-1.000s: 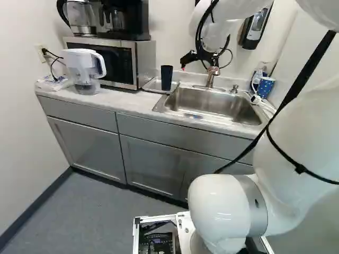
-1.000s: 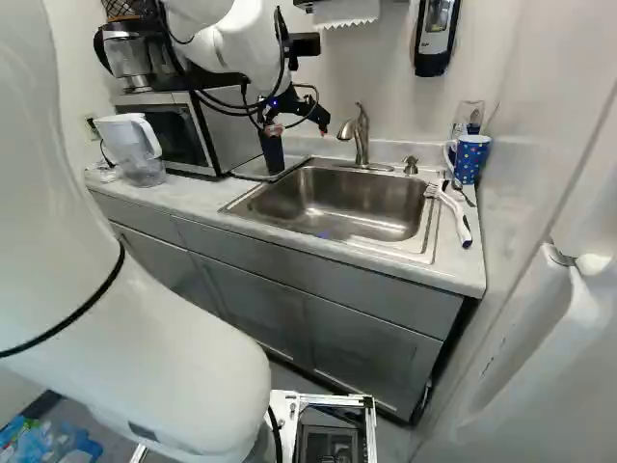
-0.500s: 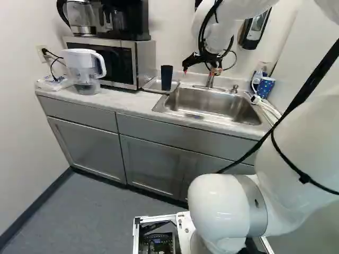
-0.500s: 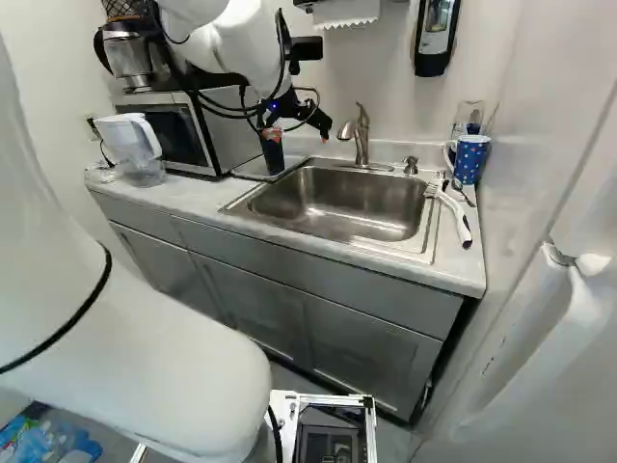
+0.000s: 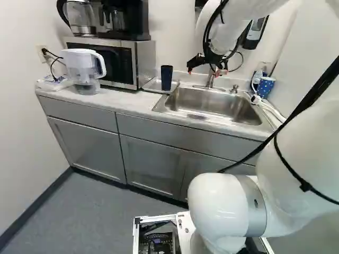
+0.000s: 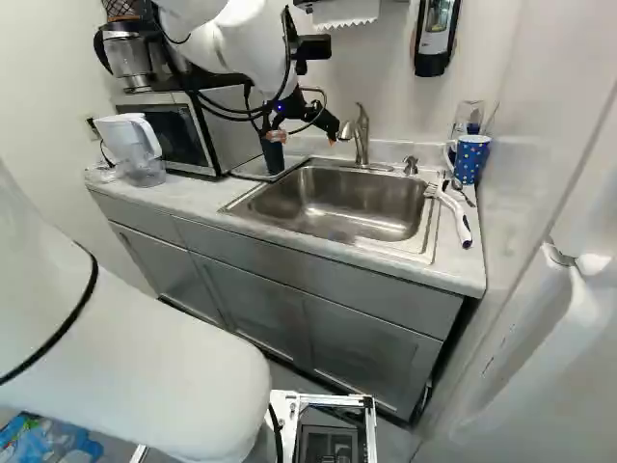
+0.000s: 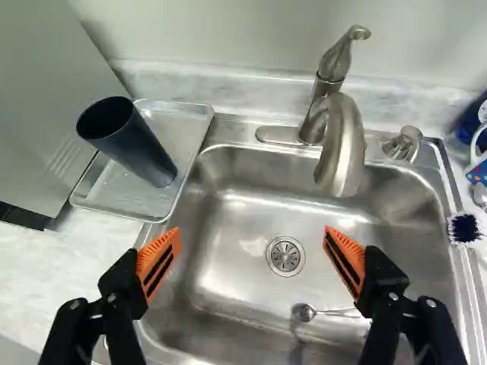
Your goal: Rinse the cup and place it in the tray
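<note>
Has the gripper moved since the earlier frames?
Yes. In the right base view the gripper has shifted toward the faucet and slightly down.

The tall, smooth, round cup (image 7: pixel 141 148) was plain dark navy blue; the rectangular metal tray (image 7: pixel 186 118) was silver-grey. The metal sink (image 7: pixel 221 258) and curved metal faucet (image 7: pixel 346 144) were silver-grey too. White dots patterned the blue, round mug (image 6: pixel 470 159). Soft grey marbling ran over the whitish, flat countertop (image 7: pixel 46 266), above plain grey, flat-fronted cabinets (image 5: pixel 151 159). The black two-fingered gripper (image 6: pixel 303 138) had bright orange, wedge-shaped pads (image 7: pixel 166 245) with black stripes.
</note>
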Motion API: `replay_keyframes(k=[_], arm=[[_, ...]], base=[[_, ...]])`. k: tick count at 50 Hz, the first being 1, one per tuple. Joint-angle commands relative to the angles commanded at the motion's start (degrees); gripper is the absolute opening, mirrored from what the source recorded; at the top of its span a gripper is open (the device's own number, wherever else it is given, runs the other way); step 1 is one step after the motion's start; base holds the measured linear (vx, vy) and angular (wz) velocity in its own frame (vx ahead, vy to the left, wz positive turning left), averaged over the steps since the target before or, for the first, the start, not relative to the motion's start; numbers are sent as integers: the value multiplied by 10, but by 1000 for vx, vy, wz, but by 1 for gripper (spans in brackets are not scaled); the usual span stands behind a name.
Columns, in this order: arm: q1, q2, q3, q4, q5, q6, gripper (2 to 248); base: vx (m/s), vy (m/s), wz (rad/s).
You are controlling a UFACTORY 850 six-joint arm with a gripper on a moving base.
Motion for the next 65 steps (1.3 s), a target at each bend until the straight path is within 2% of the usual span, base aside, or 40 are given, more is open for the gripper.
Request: replay_keyframes(k=[21,65], arm=[[-22,19,16,0,0,0,247],[-22,19,16,0,0,0,247]], base=[[0,0,0],[0,0,0]])
